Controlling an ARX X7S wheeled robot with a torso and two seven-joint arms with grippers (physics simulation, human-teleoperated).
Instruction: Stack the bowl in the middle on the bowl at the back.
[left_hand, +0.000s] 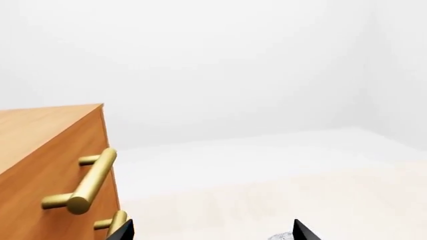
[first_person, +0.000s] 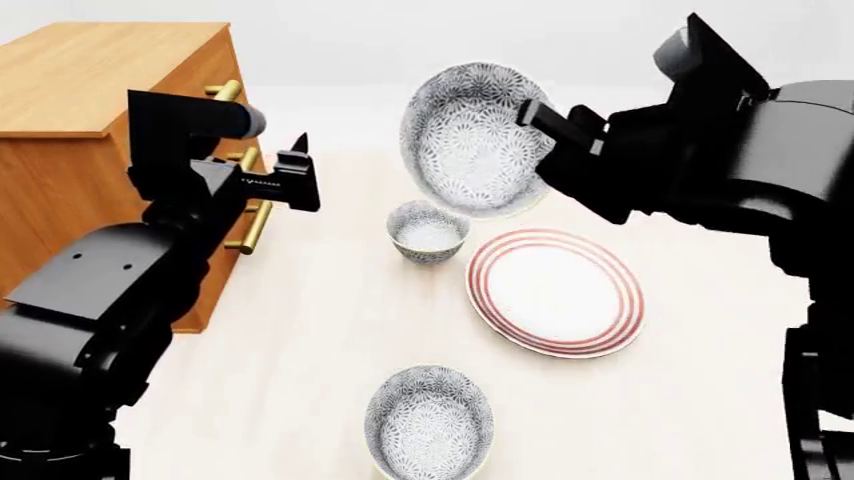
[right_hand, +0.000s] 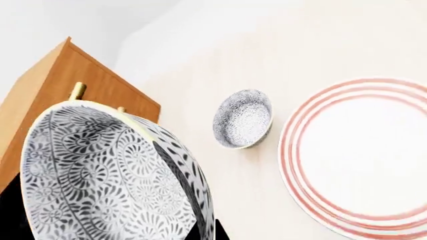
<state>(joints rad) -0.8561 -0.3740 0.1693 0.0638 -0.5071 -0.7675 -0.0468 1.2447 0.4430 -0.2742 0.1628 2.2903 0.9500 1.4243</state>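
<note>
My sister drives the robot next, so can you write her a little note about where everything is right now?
Right gripper: shut on the middle bowl, held tilted in the air above the table.
Left gripper: open, holding nothing, near the drawer unit.
Back bowl: on the table beside the plate. Front bowl: untouched.
Done: middle bowl picked up.
Left: level it over the back bowl, lower it in, let go.

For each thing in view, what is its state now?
Held bowl: lifted, tilted on its side, gripped by right gripper.
Back bowl: upright on table, empty.
Front bowl: upright on table, empty.
Plate: flat on table, empty.
Left gripper: raised, holding nothing.
Drawers: closed.
</note>
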